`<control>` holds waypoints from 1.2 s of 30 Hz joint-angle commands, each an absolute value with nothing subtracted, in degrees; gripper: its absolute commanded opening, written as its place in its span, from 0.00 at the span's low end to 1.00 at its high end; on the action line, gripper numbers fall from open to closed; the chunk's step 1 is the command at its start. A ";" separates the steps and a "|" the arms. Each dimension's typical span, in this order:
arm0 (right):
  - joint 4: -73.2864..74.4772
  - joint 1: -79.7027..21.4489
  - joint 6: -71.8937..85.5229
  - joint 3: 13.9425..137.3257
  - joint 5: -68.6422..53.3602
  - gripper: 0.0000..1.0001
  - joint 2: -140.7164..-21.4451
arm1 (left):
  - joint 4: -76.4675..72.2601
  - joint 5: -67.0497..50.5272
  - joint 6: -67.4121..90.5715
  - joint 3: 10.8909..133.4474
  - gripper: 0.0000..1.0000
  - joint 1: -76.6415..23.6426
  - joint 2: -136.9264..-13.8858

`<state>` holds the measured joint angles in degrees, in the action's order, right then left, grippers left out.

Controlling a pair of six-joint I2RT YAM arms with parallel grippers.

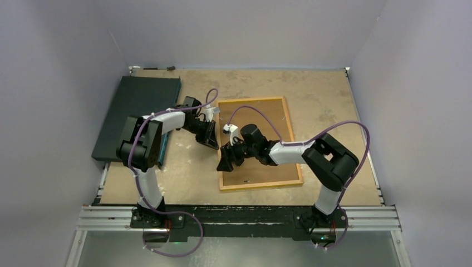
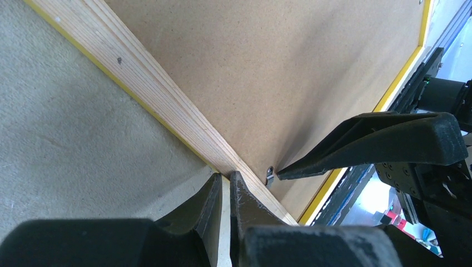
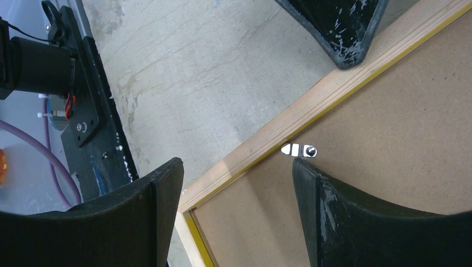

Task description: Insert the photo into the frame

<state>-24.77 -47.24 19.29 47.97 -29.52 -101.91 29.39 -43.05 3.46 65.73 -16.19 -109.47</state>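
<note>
Presently the wide right end effector [image 3: 236, 166] is hovering at the frame's [image 3: 334, 89] tiny clip [image 3: 300, 150], likely risking slipping off; the closed left end effector [image 2: 225, 178] is bracing.

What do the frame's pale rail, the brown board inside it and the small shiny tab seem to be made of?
Pale striped frame rail: bare wood, by its grain lines. Flat brown backing board: probably matte pressed fibreboard, speckled, grainless. Small silver tab: likely metal, bright and reflective.

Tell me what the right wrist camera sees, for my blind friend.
The right gripper stands open, one finger either side of the wooden edge of the frame, near a corner. One fingertip sits beside a small metal clip on the brown backing board, and the left gripper, shut, meets the same edge.
</note>
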 commanded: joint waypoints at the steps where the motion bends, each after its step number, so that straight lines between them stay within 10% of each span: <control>1: -20.43 -47.58 18.12 46.32 -28.36 0.75 -100.11 | 26.28 -43.07 3.47 66.28 0.06 -16.70 -108.02; 36: -23.45 -48.66 17.64 49.49 -28.22 0.75 -105.58 | 25.39 -43.61 4.14 65.66 0.06 -16.80 -107.93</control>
<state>-25.54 -48.05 18.81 48.88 -31.46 -103.24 29.26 -43.03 3.90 65.73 -16.19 -109.47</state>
